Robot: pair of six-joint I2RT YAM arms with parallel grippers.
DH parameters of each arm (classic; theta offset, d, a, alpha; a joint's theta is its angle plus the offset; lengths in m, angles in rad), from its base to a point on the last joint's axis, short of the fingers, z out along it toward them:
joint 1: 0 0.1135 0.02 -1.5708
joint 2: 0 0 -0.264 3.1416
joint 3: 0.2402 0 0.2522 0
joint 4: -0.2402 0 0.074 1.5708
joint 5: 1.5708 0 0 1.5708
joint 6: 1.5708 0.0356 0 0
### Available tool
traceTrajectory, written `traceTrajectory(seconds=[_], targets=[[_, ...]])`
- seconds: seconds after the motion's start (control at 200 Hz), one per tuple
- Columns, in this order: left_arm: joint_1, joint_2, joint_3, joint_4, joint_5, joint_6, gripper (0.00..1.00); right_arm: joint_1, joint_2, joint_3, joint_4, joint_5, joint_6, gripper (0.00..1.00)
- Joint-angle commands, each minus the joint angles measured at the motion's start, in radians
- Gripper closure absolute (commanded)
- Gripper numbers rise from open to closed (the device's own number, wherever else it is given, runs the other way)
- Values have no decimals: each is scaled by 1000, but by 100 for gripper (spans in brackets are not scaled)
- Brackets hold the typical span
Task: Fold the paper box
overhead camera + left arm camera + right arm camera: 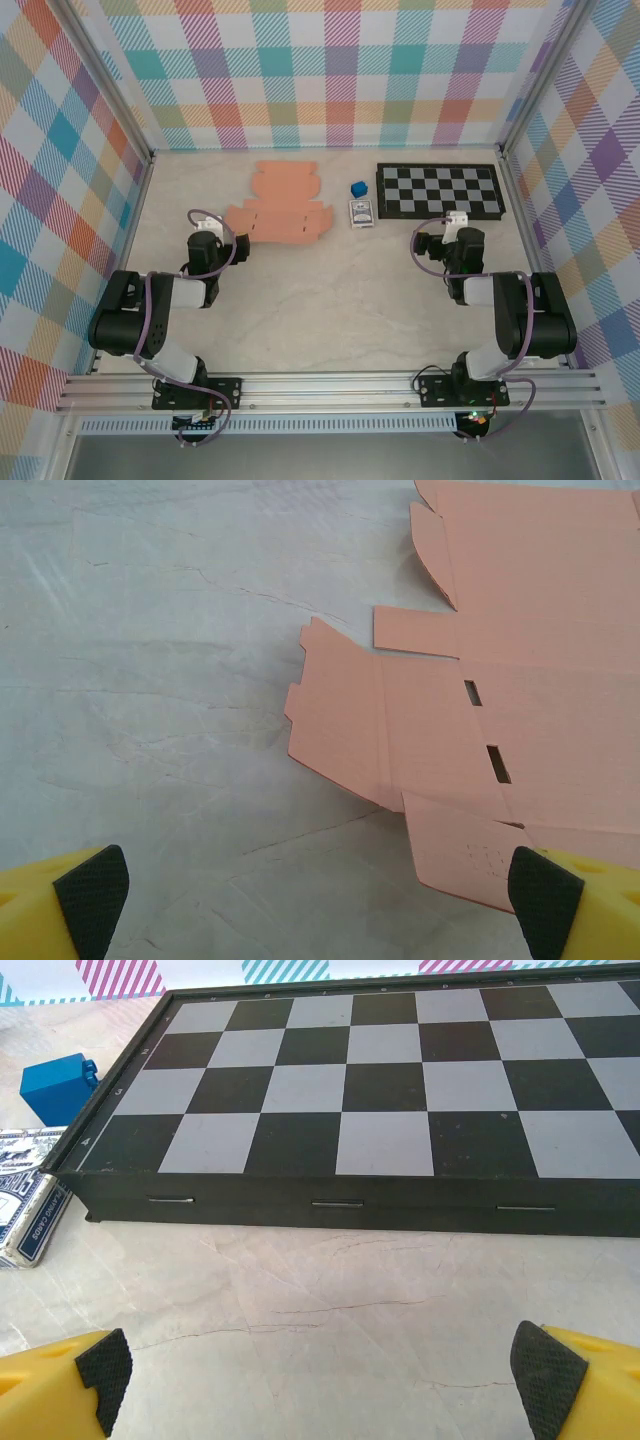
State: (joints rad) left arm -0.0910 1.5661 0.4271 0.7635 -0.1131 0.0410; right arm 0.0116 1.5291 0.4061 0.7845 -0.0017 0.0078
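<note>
Paper box (pixel 280 203) is laid flat, unfolded, upper centre of the top view; left gripper (pixel 318 890) and right gripper (pixel 325 1370) are spread wide, empty; left should be lowered onto the nearest flap (pixel 455 855) so it is lifted at its crease, not pushed.

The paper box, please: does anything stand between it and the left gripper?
Nothing visible does. Only bare table lies between the open left gripper and the flat paper box, whose nearest flap is close to one finger. The blue cube and card pack sit to the sheet's right, off that path.
</note>
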Motion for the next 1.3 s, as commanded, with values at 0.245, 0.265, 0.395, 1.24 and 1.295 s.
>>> traceTrajectory(seconds=[0.245, 0.265, 0.395, 1.24, 1.295], targets=[[17, -1, -7, 45, 1, -13, 0, -9, -2, 19, 5, -21, 1, 0], [17, -1, -6, 45, 1, -13, 0, -8, -1, 19, 5, -21, 2, 0], [17, -1, -7, 45, 1, -15, 0, -8, -2, 19, 5, -21, 1, 0], [9, -674, 284, -875, 1, -243, 0, 210, -375, 289, -864, -78, 688, 0], [9, -681, 280, -859, -5, -259, 0, 303, -282, 361, -902, -69, 662, 0]])
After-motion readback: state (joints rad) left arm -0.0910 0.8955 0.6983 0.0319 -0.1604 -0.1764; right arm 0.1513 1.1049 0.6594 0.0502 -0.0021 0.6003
